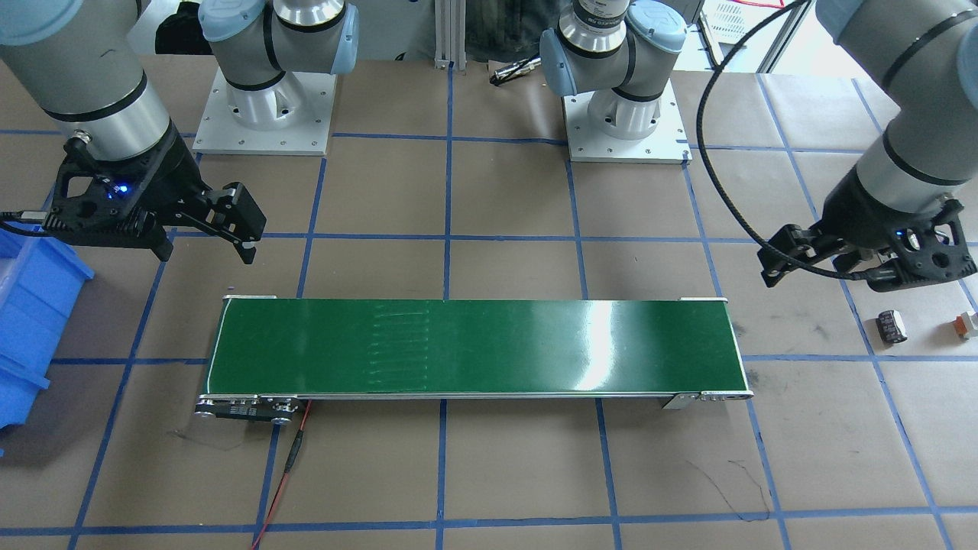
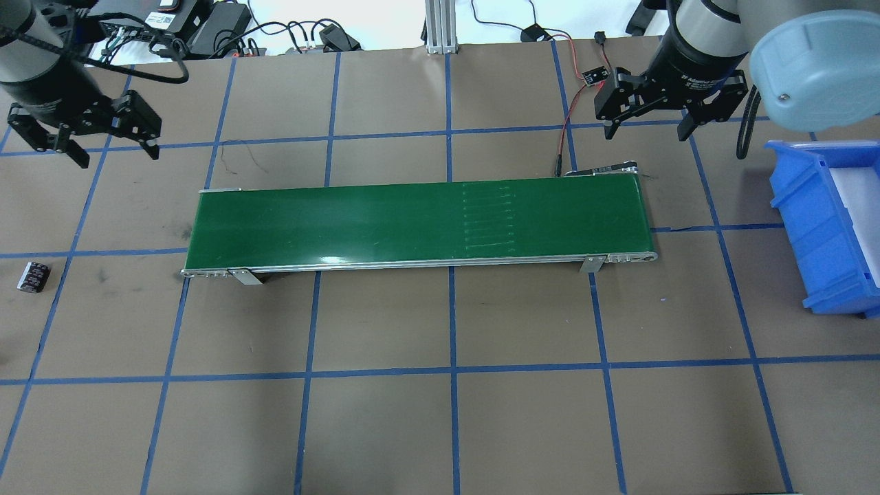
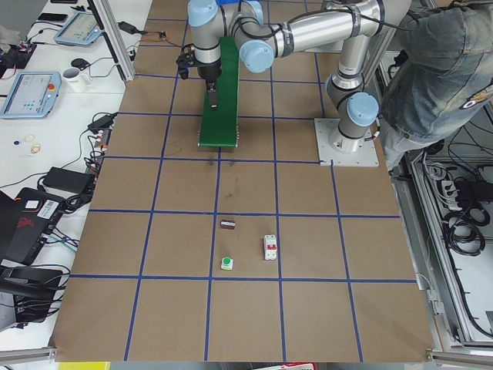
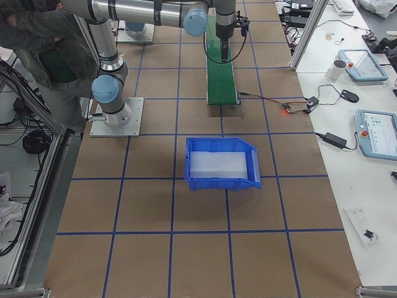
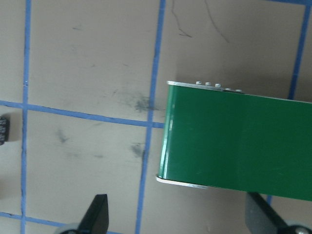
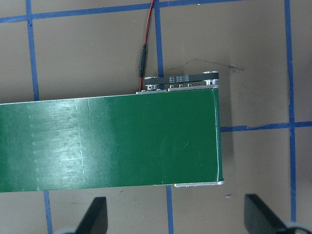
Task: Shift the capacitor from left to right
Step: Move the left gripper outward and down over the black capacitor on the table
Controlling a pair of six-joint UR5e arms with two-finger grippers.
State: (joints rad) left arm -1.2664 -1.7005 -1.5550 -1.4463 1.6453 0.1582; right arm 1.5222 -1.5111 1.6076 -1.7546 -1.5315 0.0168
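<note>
The left jaws are spread wide with nothing between them; in the left wrist view, the two black fingers [image 5: 99,214] stand far apart over bare brown tabletop [image 5: 87,63]. They hang in the air off the left end of the green conveyor belt [image 2: 412,220].

The capacitor [image 2: 33,276] is not under them. It lies on its side on the tabletop, out past that same end of the belt and well apart from it. It only just peeks in at the edge of the left wrist view. From the table's left end I can see a white block with a red switch [image 3: 269,247] and a small green-topped part [image 3: 227,264] lying near it, neither touching it.

Across the table, the right jaws are open just as wide and hold nothing. They hover by the belt's right end, near the red wire [image 6: 146,34] that runs to the belt's frame. Beyond that end sits a blue bin [image 2: 825,227] on the tabletop, clear of the belt. The belt itself carries nothing.
</note>
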